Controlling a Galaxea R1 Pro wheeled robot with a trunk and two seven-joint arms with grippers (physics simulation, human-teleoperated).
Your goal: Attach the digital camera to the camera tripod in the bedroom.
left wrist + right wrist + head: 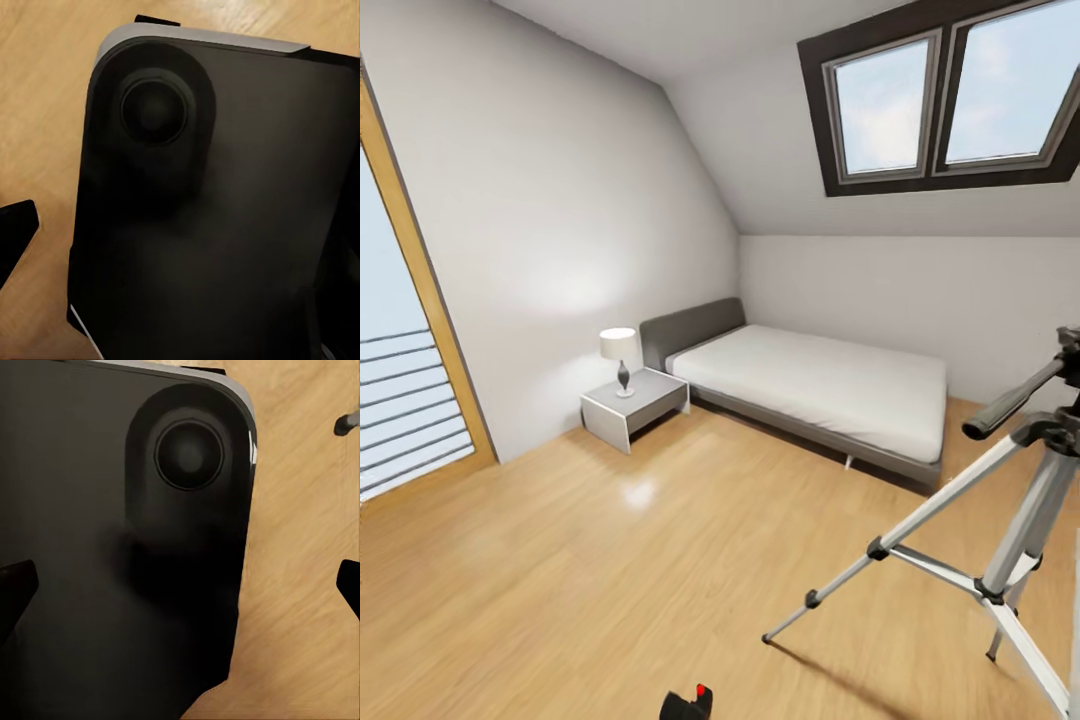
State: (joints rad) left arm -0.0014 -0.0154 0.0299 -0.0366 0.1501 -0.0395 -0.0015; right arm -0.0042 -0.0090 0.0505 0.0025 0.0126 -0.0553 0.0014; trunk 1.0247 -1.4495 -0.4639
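In the head view the digital camera (690,703), small and black with a red dot on top, lies on the wood floor at the bottom edge, partly cut off. The camera tripod (1000,540) stands at the right with silver legs spread, its black pan head and long handle (1015,398) near the right edge. My left gripper (180,232) hangs over my own black base; one fingertip (15,234) shows at the frame's side. My right gripper (180,585) is open, its fingertips (15,585) far apart with nothing between them. A tripod foot (346,422) shows beside it.
A low grey bed (810,385) with a white mattress stands against the far wall under the skylight (945,95). A grey nightstand (632,405) with a lamp (620,355) sits left of it. A wood-framed glass door (400,400) is at the left.
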